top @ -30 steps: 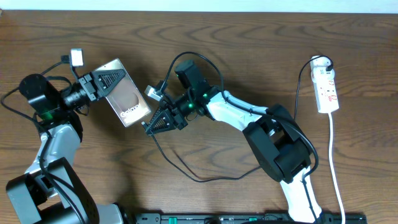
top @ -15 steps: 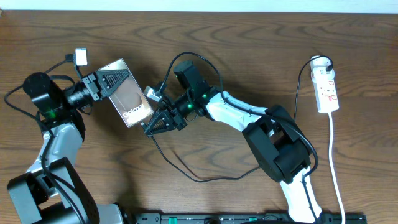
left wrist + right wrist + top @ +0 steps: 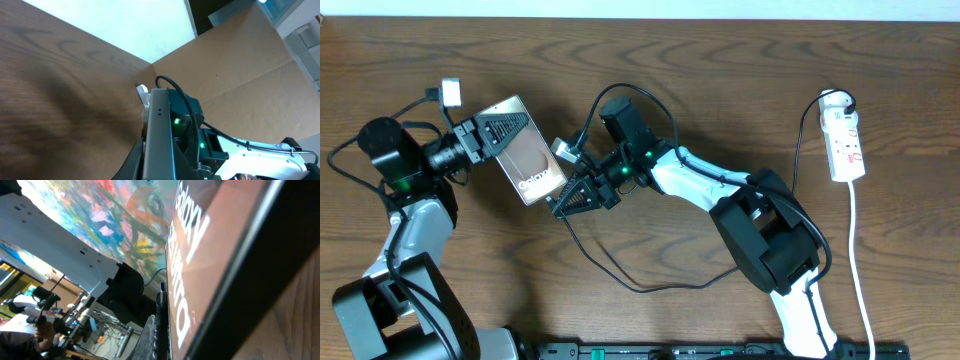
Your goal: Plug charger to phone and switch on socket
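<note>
The phone (image 3: 527, 158) has a brownish screen with "Galaxy" lettering and is held tilted above the table. My left gripper (image 3: 508, 128) is shut on its upper end. In the left wrist view the phone (image 3: 159, 125) stands edge-on between the jaws of the left gripper (image 3: 156, 172). My right gripper (image 3: 564, 205) is at the phone's lower end, shut on the plug end of the charger (image 3: 620, 278). The charger's thin black cable loops over the table. In the right wrist view the screen (image 3: 200, 255) fills much of the right half, right beside the right gripper (image 3: 160, 345). The white socket (image 3: 846, 140) lies at the far right.
The socket's white lead (image 3: 858, 270) runs down the right side of the table. A black rail (image 3: 720, 351) lies along the front edge. The right arm (image 3: 760, 225) stretches across the middle of the table. Thick black cables hang around the left arm's base (image 3: 380, 150).
The left gripper has shifted the phone slightly to the right. The right gripper has stayed at the phone's lower end. Nothing has moved in the last half second.
</note>
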Tool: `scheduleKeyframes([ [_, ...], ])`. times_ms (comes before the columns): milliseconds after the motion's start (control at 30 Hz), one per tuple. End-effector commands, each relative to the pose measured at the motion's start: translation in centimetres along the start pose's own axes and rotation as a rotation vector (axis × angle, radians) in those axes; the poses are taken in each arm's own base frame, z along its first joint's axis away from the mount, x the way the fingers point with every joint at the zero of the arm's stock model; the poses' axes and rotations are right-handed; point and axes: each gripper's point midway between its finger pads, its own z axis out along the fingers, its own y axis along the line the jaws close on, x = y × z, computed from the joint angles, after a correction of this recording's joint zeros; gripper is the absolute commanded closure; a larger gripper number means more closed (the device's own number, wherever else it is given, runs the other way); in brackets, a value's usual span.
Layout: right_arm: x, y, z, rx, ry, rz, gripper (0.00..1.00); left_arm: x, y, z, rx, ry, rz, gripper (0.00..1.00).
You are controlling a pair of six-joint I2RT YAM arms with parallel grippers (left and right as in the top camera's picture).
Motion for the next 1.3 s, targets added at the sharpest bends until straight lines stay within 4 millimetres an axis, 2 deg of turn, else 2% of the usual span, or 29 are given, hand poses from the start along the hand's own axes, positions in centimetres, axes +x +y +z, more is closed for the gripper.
scheduleKeyframes([
  [0, -0.3, 0.8, 0.3, -0.029, 0.008, -0.035, 0.99, 0.4, -0.2, 0.0, 0.012, 0.017, 0.012, 0.93],
  [467, -0.3, 0.8, 0.3, -0.029, 0.007, -0.036, 0.99, -0.1, 0.3, 0.0, -0.012, -0.017, -0.068, 0.93],
  [1267, -0.7, 0.5, -0.8, -0.012, -0.009, -0.019, 0.99, 0.1, 0.1, 0.0, -0.003, -0.005, -0.047, 0.93],
])
